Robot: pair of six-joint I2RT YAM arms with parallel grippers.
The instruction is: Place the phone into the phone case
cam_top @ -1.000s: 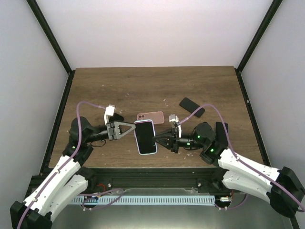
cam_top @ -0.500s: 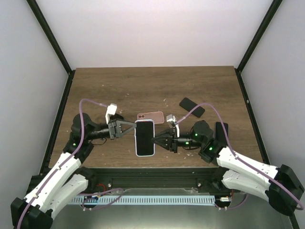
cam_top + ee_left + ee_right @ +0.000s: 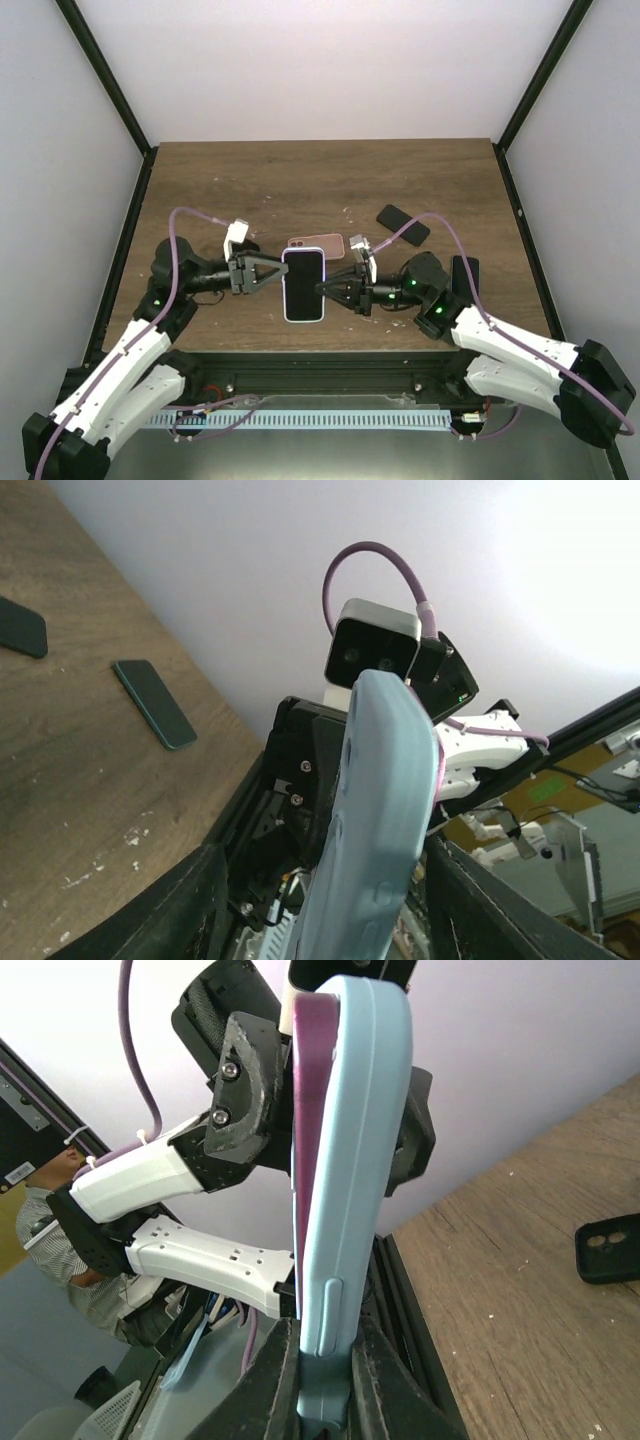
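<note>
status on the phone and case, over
Right gripper shut on case edge. Left gripper open, straddling the other edge. Phone in case, seating unclear. Nothing blocking.

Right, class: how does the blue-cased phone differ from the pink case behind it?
The blue-cased phone is held above the table, screen up; the pink case lies flat on it. The phone points front to back; the pink case lies crosswise. Both are rounded rectangles.
</note>
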